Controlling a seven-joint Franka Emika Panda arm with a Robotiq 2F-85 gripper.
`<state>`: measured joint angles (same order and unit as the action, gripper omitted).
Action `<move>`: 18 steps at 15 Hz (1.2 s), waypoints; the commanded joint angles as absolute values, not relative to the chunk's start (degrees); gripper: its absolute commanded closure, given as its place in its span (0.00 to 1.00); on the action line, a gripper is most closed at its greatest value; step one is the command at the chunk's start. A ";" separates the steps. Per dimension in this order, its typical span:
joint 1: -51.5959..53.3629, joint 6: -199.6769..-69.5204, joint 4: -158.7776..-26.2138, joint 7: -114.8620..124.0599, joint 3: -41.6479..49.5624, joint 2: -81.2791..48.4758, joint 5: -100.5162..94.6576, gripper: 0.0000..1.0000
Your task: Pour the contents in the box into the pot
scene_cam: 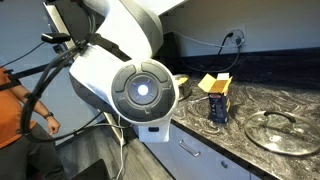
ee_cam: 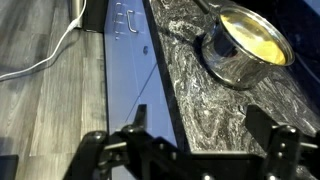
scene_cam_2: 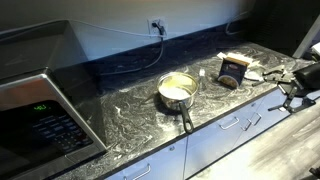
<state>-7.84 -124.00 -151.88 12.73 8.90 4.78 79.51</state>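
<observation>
End effector (ee_cam: 190,150): jaws spread wide, nothing held. It hovers low over the front edge of the surface (ee_cam: 195,100), aimed along it.
Pot (ee_cam: 245,45): ahead in the wrist view.
Box (scene_cam_2: 233,72): upright, long axis vertical, near the pot but apart, outside the wrist view.
Judgement: box lies off to the wall side, so the arm must turn there for a side grasp.

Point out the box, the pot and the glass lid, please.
box (scene_cam_2: 233,74), in an exterior view, on its dark front face.
pot (ee_cam: 224,62), wrist view, on its shiny outer wall.
glass lid (scene_cam: 276,132), in an exterior view, on the glass.
</observation>
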 commanded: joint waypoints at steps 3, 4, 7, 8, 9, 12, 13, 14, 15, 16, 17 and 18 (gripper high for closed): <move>-9.05 -126.91 -152.21 19.56 8.86 5.14 82.62 0.00; -9.28 -127.50 -152.14 21.32 8.95 4.70 83.74 0.00; -9.33 -131.49 -152.19 23.55 8.75 4.22 90.54 0.00; -9.16 -132.10 -152.23 23.32 8.68 3.98 94.15 0.00; -9.04 -131.96 -152.22 23.10 8.68 3.62 97.76 0.00; -8.91 -129.83 -152.33 21.01 8.77 2.04 109.75 0.00; -8.82 -129.44 -152.36 20.69 8.70 1.52 113.78 0.00; -8.59 -129.52 -152.26 19.89 8.49 0.81 118.47 0.00; -8.27 -129.90 -151.98 19.13 8.17 -0.10 123.41 0.00; -7.93 -130.14 -151.73 18.04 7.89 -0.91 127.52 0.00; -7.52 -130.18 -151.33 16.93 7.47 -1.97 131.21 0.00; -7.04 -130.72 -150.58 15.79 6.92 -3.40 134.41 0.00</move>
